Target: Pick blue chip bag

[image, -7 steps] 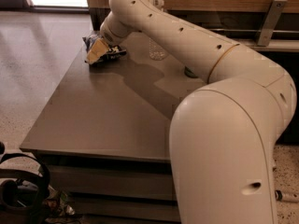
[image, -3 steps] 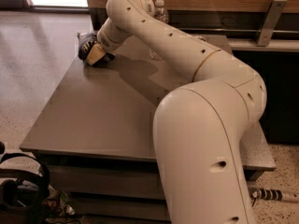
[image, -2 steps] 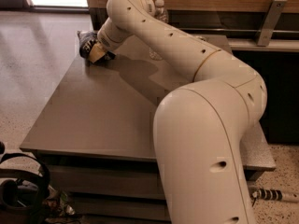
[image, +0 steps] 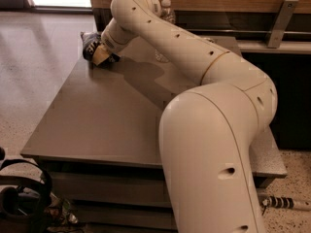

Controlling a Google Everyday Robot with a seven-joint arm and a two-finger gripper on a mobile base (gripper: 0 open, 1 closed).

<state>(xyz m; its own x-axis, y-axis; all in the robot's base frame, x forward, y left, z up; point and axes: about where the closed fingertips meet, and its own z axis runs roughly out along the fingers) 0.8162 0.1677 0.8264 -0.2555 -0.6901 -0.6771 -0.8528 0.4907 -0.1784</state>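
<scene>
The blue chip bag (image: pixel 89 41) is a dark crinkled bag with white lettering. It lies at the far left corner of the grey table (image: pixel 97 115). My gripper (image: pixel 101 56) is at the end of the white arm, reaching across the table. It is down on the near right side of the bag and touches it. The gripper and wrist cover part of the bag.
A clear water bottle (image: pixel 167 9) stands at the back of the table, behind the arm. My big white arm (image: pixel 214 130) fills the right half of the view. A dark counter with a metal bracket (image: pixel 277 23) lies to the right, and dark gear (image: pixel 24 203) sits on the floor at lower left.
The arm has swung left and the gripper has come down onto the bag at the far left corner. Over the last second it has hardly moved.
</scene>
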